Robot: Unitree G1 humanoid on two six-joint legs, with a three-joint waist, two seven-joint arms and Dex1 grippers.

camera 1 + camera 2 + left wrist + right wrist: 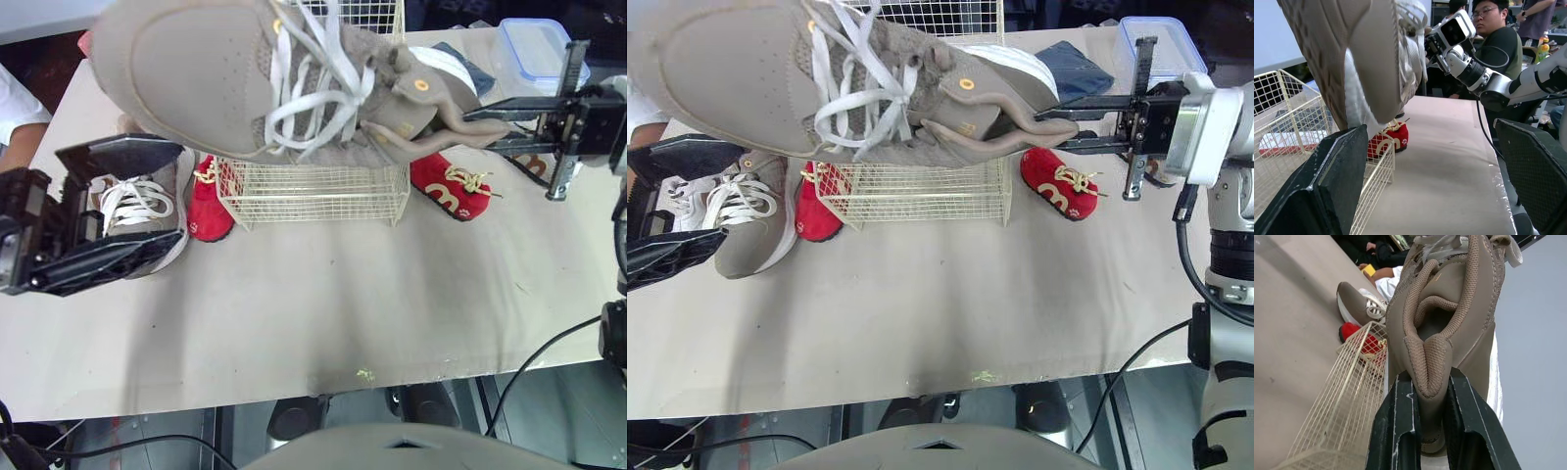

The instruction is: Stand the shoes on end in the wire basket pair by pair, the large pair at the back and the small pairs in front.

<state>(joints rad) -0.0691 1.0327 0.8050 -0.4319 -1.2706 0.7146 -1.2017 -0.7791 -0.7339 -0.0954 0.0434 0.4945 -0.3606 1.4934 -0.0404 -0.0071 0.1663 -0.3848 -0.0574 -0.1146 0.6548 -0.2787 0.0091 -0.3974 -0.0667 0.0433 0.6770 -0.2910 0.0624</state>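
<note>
One big taupe lace-up sneaker (823, 88) hangs over the cream wire basket (313, 196), heel pinched in the right gripper (1050, 130); left gripper (167, 196) gapes empty. Next, surely: close the left gripper on it too.

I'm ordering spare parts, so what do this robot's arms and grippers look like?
The right arm has silver-white cylindrical segments, with a black cable looping down from its wrist. The right gripper is a black frame with two long, thin black fingers. The left gripper is black too, its fingers broad flat plates with finely textured pads.
</note>
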